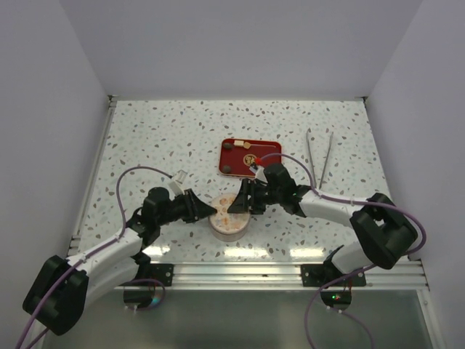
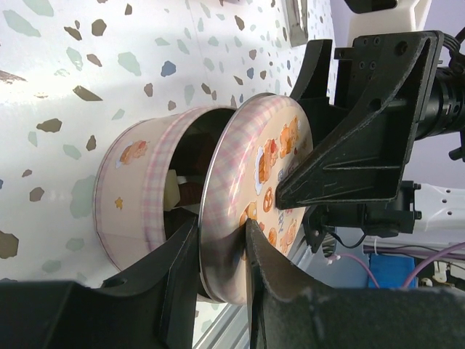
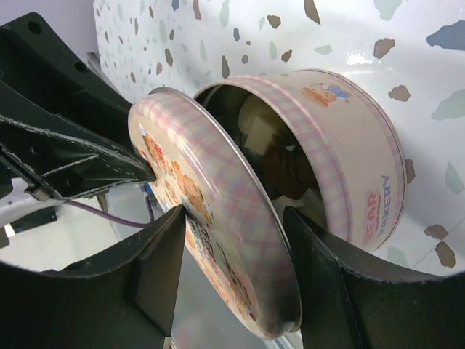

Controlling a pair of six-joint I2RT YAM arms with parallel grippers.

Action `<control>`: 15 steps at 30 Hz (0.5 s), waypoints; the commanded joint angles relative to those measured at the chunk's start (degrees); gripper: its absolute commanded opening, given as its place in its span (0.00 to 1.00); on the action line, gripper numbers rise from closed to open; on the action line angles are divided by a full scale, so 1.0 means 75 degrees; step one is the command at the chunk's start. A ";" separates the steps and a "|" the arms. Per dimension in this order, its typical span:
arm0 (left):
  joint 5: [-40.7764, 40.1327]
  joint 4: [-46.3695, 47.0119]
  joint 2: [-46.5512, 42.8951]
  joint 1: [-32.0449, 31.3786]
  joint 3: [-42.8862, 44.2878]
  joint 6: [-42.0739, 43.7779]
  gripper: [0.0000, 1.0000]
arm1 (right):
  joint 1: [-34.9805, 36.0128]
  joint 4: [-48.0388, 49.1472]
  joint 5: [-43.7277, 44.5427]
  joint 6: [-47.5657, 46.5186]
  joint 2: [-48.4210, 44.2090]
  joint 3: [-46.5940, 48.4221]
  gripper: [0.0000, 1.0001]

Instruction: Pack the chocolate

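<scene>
Tin [image 3: 349, 167] interior is mostly hidden by the tilted lid [image 3: 190, 174]. Chocolate [image 3: 285, 171] sits inside, cream and brown pieces, count unclear. White speckled table [image 1: 160, 138], plain pale walls [image 1: 218, 43]. Tin side reads "BEAR"; the lower word is unclear. Left gripper [image 2: 221, 225] is clamped on the lid rim. Right gripper [image 3: 234, 212] jaws straddle the lid; cannot tell whether they grip.

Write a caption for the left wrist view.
Left fingers pinch the bear-print lid, tilted against the open tin holding chocolates.
</scene>
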 commanded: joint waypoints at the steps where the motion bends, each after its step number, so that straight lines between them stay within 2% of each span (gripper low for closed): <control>1: -0.0344 -0.0558 0.0009 -0.0022 0.0200 0.0383 0.24 | 0.0068 -0.0810 0.0162 -0.0221 -0.0226 0.0172 0.57; 15: -0.0379 -0.0886 -0.0202 -0.0045 0.0470 0.0290 0.23 | 0.0092 -0.0845 0.0151 -0.0175 -0.0320 0.0219 0.57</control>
